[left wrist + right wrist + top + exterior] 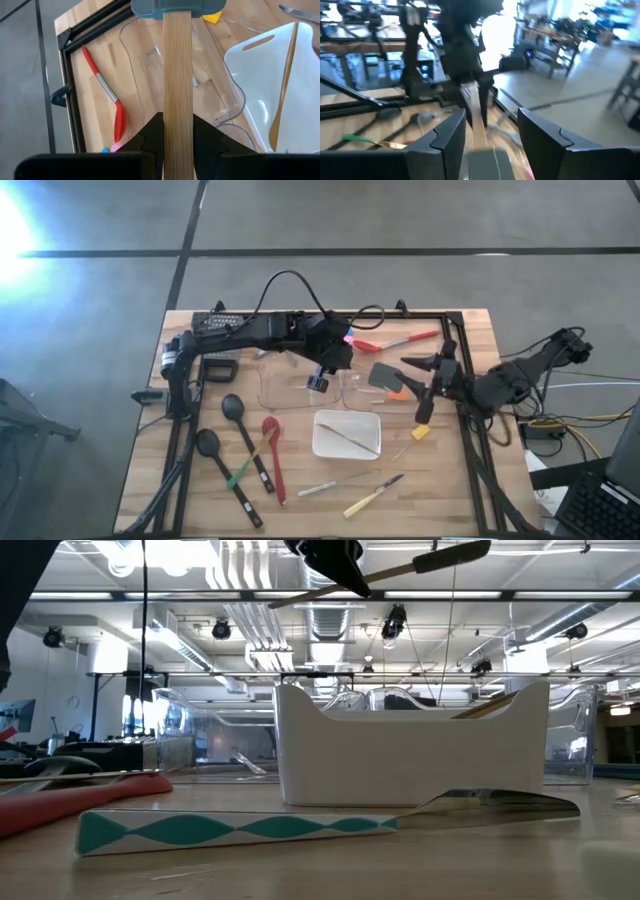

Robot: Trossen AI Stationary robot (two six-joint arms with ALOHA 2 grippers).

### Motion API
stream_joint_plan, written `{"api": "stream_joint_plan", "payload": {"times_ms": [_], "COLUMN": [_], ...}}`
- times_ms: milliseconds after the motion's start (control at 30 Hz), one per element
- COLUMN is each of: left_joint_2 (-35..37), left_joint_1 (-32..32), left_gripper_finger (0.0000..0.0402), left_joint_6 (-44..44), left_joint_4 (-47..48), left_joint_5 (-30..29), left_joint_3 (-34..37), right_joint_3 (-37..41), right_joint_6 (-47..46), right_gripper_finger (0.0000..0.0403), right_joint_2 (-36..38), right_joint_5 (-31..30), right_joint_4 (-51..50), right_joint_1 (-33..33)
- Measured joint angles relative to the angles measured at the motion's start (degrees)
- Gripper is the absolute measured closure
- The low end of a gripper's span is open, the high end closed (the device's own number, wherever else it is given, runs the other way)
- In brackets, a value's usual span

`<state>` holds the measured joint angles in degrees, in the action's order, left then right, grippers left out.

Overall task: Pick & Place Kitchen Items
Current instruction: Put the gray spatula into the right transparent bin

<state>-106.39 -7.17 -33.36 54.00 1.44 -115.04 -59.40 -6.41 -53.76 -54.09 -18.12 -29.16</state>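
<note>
A spatula with a wooden handle and a grey-blue head (385, 375) hangs in the air above the clear bins, and my left gripper (342, 360) is shut on its handle. In the low view it shows high up, the spatula (420, 565) slanting above the white tray (410, 750). My right gripper (415, 388) is open just right of the head. In its own wrist view the grey head (487, 160) shows low between the two open fingers, and I cannot tell whether they touch it. My left gripper pinches the spatula's wooden handle (177, 125) between its two fingers (150, 135), away from the head. It comes from the table's left, slanting down, with the handle running straight out along the fingers. The spatula is lifted clear and its head (170, 7) points toward the right arm.
Two clear bins (290, 380) stand mid-table. Nearer lies the white tray (347, 433) holding a wooden utensil. Black ladles (235, 412), a red spoon (272, 430) and knives (375, 492) lie along the near side. A red utensil (395, 340) lies far, a yellow piece (420, 433) right.
</note>
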Motion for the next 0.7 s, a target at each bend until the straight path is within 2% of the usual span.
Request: {"api": "stream_joint_plan", "payload": {"times_ms": [133, 367, 700], "left_joint_2": [-0.03, -0.09, -0.11], "left_joint_1": [0.01, 0.01, 0.1], "left_gripper_finger": [0.0333, 0.0333, 0.0333], "left_joint_6": [-0.18, 0.46, 2.43], "left_joint_4": [0.13, 2.84, 6.08], "left_joint_5": [-0.05, -1.53, -1.99], "left_joint_3": [0.0, -1.63, -2.93], "right_joint_3": [-8.19, -18.64, -27.92], "right_joint_6": [1.96, -5.08, -3.48], "right_gripper_finger": [0.0232, 0.0232, 0.0232], "right_joint_2": [-3.61, -12.98, -23.81], "right_joint_5": [6.76, 16.16, 25.84], "right_joint_4": [-4.8, -22.01, -28.7], "right_joint_1": [4.02, 12.95, 21.18]}}
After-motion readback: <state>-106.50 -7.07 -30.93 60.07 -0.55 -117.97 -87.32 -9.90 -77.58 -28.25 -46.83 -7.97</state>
